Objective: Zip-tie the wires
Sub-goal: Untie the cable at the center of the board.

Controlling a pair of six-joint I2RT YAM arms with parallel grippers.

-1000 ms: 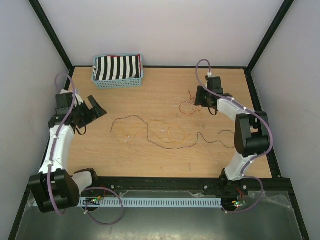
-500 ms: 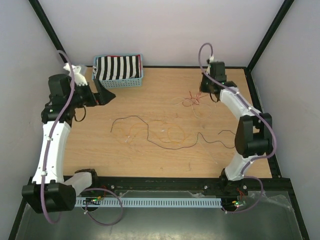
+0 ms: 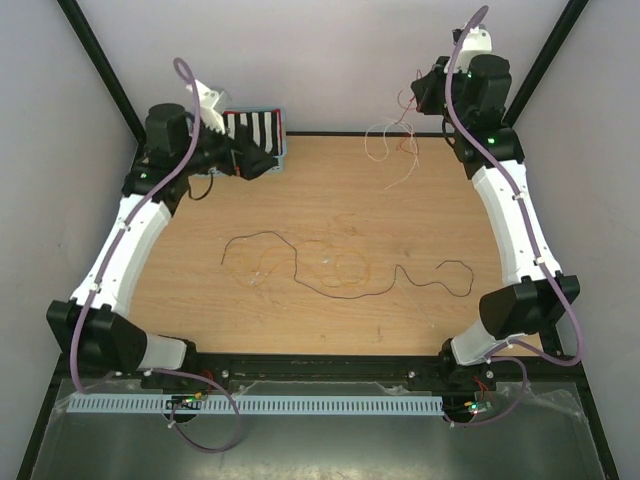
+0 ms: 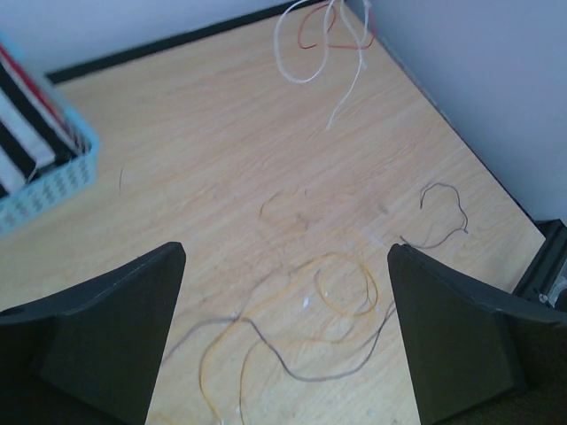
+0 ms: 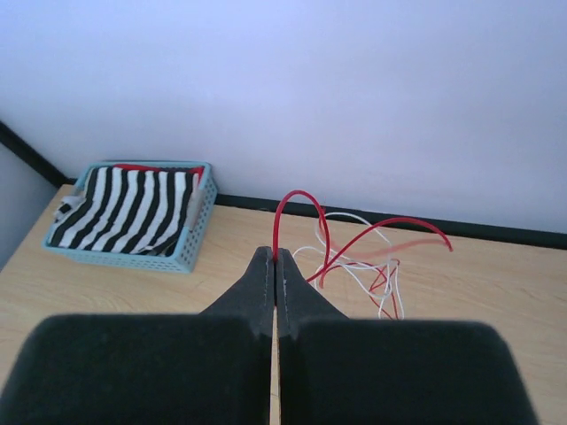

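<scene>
Two arms shown: right gripper (image 5: 275, 257), high by the far wall, is clamped on red and white wires (image 5: 299, 192) dangling beneath it. Left gripper (image 4: 285, 252) gapes over open counter (image 3: 330, 200), orange and black wires (image 4: 341, 255) below it, basket (image 4: 62, 177) at its left.

Left arm (image 3: 128, 245) and right arm (image 3: 510, 210) outstretched, left end effector (image 4: 285, 257) gaping, right end effector (image 5: 275, 266) clamped tight.

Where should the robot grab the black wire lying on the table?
On the black wire, probably its right-hand stretch, where it lies alone on bare wood, clear of the tangled orange wires. It is hair-thin and flat on the table, so the open left pincer should come straight down from above, straddling it crosswise.
</scene>
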